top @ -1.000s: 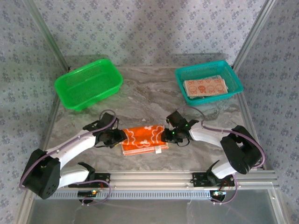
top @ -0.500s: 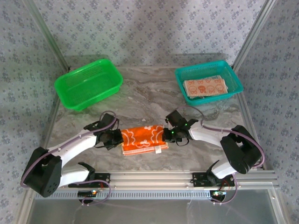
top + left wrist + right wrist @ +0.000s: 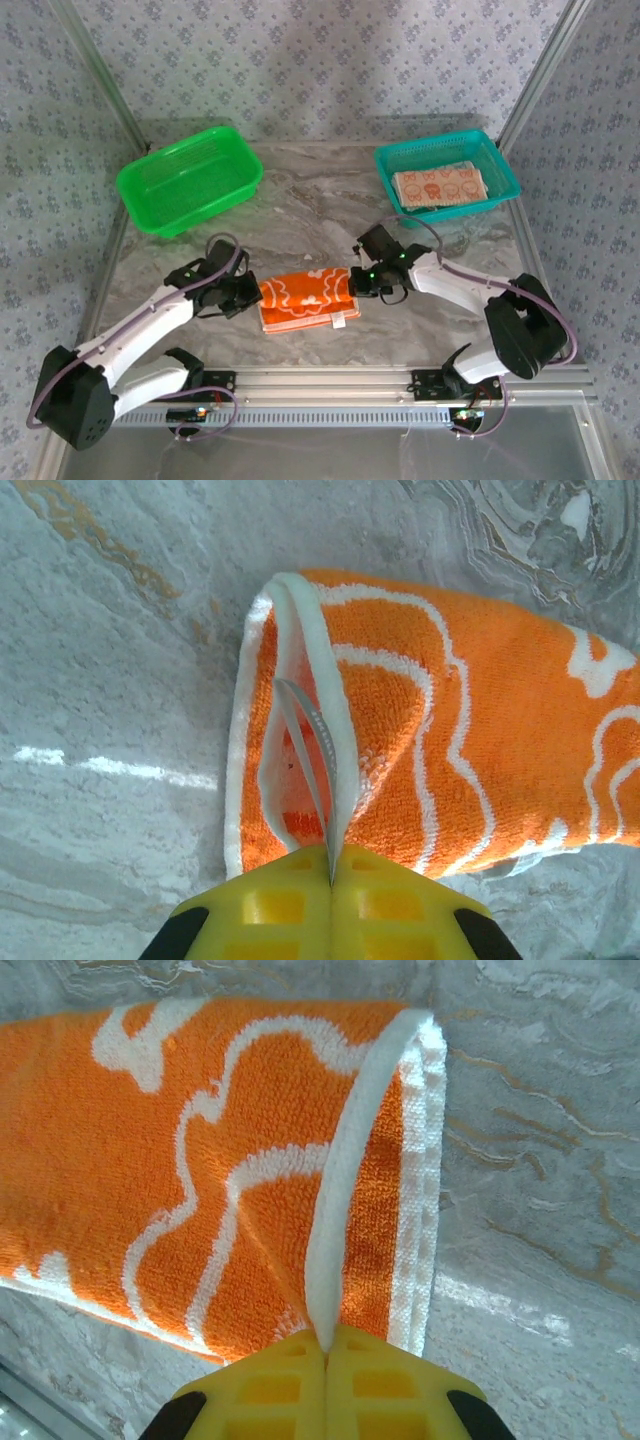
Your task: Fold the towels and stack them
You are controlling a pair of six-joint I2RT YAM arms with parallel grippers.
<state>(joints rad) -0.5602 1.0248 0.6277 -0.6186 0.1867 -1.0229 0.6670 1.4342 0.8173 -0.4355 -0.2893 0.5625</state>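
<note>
An orange towel (image 3: 305, 298) with white bunny outlines lies folded on the marble table (image 3: 300, 215), near the front middle. My left gripper (image 3: 256, 293) is shut on the white hem at its left end; in the left wrist view the yellow jaws (image 3: 331, 865) pinch that hem of the towel (image 3: 480, 740). My right gripper (image 3: 358, 281) is shut on the right end; its jaws (image 3: 327, 1345) pinch the white edge of the towel (image 3: 200, 1150). A folded cream towel (image 3: 440, 186) with orange faces lies in the teal basket (image 3: 437, 145).
A green basket (image 3: 188, 180) stands at the back left, with nothing in it. The teal basket is at the back right. A metal rail (image 3: 330, 382) runs along the near table edge. Frame posts rise at both back corners.
Both grippers closed on the ends of the orange towel. Both arms then drew slightly back from the near edge, lifting the pinched edges a little.
</note>
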